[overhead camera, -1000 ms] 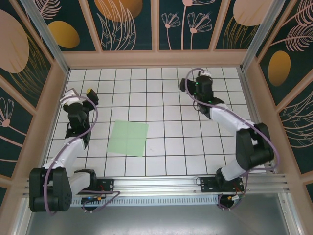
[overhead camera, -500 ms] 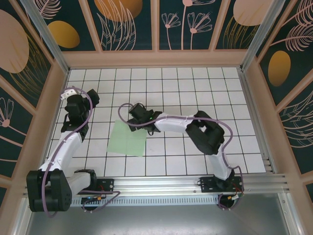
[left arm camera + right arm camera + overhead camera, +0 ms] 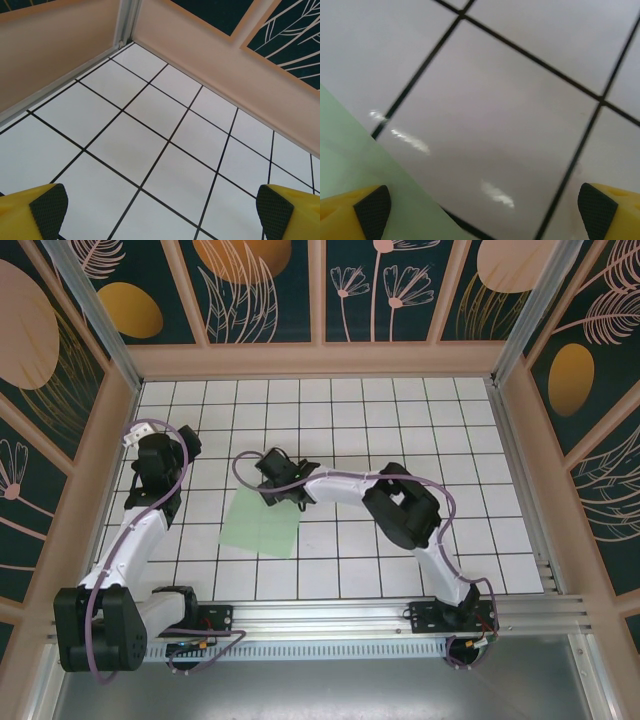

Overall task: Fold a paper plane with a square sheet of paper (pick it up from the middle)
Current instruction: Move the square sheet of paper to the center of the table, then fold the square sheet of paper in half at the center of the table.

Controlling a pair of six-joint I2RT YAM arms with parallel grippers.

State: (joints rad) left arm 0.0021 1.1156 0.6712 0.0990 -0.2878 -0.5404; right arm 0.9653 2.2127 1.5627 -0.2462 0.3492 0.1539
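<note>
The sheet (image 3: 262,523) is seen lying flat on the counter (image 3: 400,420), left of centre. It is an unfolded square, so no long axis is shown, and its side edges are tilted slightly toward 1 o'clock. The right pincer (image 3: 482,207) is held low at the sheet's 12 o'clock edge, jaws spread wide. The left pincer (image 3: 160,207) — also spread wide — is seen well apart, at 10 o'clock.
</note>
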